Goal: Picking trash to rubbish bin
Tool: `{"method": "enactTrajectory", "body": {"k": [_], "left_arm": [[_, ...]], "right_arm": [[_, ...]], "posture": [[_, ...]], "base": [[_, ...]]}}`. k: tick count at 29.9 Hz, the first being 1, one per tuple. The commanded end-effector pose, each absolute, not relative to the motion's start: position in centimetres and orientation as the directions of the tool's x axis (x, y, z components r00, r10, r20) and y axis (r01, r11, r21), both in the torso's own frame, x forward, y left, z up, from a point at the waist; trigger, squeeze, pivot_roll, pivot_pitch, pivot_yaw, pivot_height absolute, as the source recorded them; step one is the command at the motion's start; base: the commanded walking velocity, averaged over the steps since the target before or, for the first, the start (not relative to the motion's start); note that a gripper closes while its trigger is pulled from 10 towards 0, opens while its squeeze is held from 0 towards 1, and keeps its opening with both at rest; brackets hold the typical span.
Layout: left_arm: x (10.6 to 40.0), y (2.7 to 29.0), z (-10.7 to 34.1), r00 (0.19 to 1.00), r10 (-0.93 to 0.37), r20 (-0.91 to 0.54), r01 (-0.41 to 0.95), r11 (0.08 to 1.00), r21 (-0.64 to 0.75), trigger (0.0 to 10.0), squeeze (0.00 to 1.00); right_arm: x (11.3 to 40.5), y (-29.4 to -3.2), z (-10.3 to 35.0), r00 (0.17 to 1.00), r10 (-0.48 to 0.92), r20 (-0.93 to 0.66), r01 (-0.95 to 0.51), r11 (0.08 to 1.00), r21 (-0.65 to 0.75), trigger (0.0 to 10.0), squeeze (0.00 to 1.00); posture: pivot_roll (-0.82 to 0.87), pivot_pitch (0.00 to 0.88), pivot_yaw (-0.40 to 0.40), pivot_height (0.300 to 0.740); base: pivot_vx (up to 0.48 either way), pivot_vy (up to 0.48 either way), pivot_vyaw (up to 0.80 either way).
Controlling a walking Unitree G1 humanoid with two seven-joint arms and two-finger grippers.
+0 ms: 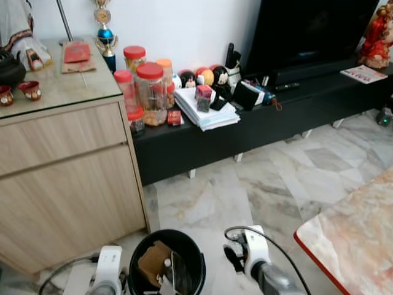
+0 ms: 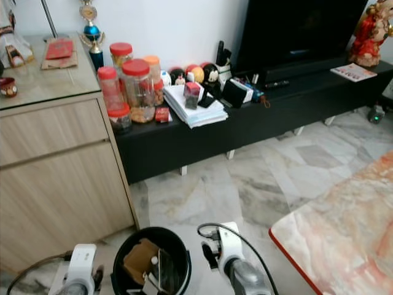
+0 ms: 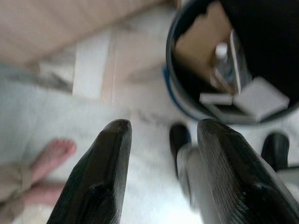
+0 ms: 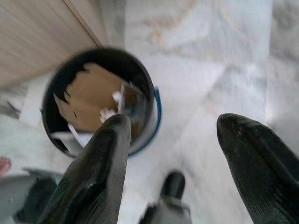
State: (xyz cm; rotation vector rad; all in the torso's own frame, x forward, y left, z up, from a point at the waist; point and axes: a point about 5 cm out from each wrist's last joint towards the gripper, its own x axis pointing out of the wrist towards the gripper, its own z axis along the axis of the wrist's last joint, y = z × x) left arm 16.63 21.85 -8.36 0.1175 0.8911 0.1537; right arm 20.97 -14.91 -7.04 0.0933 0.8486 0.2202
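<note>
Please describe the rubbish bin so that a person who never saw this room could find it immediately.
Start at the light wooden cabinet on the left side of the room. On the marble floor at its front corner stands the rubbish bin, between the robot's two arms. It is the only round black container on the floor, holding torn brown cardboard and white scraps.

Home living room, marble floor (image 1: pixel 258 184), low black TV console (image 1: pixel 270 120), snack jars (image 1: pixel 150 92), wooden cabinet (image 1: pixel 67 178)
</note>
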Motion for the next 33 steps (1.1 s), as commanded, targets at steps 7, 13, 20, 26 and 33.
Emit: {"method": "enactTrajectory", "body": {"k": [7,13,20,26,33], "left_arm": [[14.3,21.4,-9.4,0.571,0.181,-0.801,-0.105,0.983,0.147,10.0,0.0],[15.2,21.0,-9.1,0.594,0.169,-0.786,-0.103,0.986,0.134,10.0,0.0],[16.9,21.2,-8.4,0.627,0.16,-0.763,-0.093,0.987,0.131,10.0,0.0],[17.0,21.1,-8.3,0.63,0.157,-0.761,-0.091,0.988,0.128,10.0,0.0],[16.3,20.9,-8.7,0.612,0.153,-0.776,-0.088,0.988,0.126,10.0,0.0]], "right_arm": [[19.0,-16.1,-8.1,0.596,0.156,-0.787,-0.082,0.988,0.134,10.0,0.0],[18.6,-16.3,-8.4,0.587,0.145,-0.796,-0.072,0.989,0.127,10.0,0.0],[19.1,-16.3,-8.1,0.595,0.141,-0.791,-0.074,0.99,0.12,10.0,0.0],[19.2,-16.2,-8.1,0.598,0.142,-0.788,-0.077,0.99,0.12,10.0,0.0],[19.1,-16.2,-8.1,0.597,0.144,-0.789,-0.082,0.99,0.118,10.0,0.0]], "posture": [[0.0,0.0,-0.06,0.74],[-0.01,0.0,-0.061,0.74],[-0.01,0.0,-0.057,0.74],[-0.01,0.0,-0.056,0.74],[-0.01,0.0,-0.057,0.74]], "base": [[0.0,0.0,0.0],[-0.212,0.0,0.0],[-0.278,0.0,0.0],[-0.301,0.0,0.0],[-0.3,0.0,0.0]]}}
